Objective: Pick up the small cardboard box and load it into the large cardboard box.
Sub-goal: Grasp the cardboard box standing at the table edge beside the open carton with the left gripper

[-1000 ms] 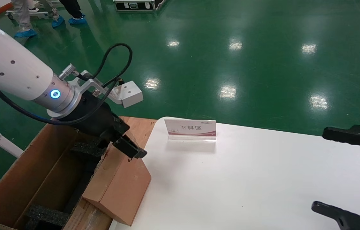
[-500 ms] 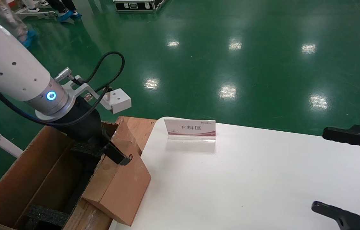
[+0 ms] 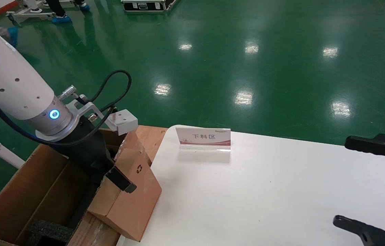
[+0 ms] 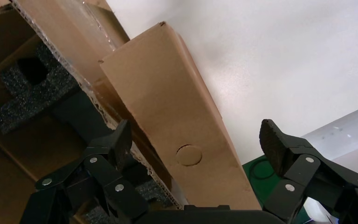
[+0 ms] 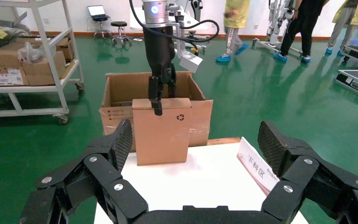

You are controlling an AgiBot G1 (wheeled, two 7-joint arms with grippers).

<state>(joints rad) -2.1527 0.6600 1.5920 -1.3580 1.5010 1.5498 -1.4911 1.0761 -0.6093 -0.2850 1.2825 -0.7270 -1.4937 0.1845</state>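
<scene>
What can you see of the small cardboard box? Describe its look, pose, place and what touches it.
The small cardboard box is flat, thin, plain brown cardboard with a small black recycling symbol on its broad face and a round punched mark on its narrow edge. It stands tilted at the white table's left edge, leaning against the rim of the large cardboard box. The left gripper straddles its upper edge with fingers spread, one black finger lying on the outer face. Whether the fingers press it is unclear.

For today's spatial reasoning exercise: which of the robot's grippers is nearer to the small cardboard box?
Left. The left gripper is open astride the small cardboard box's top edge; the right gripper hangs far across the white table.
</scene>
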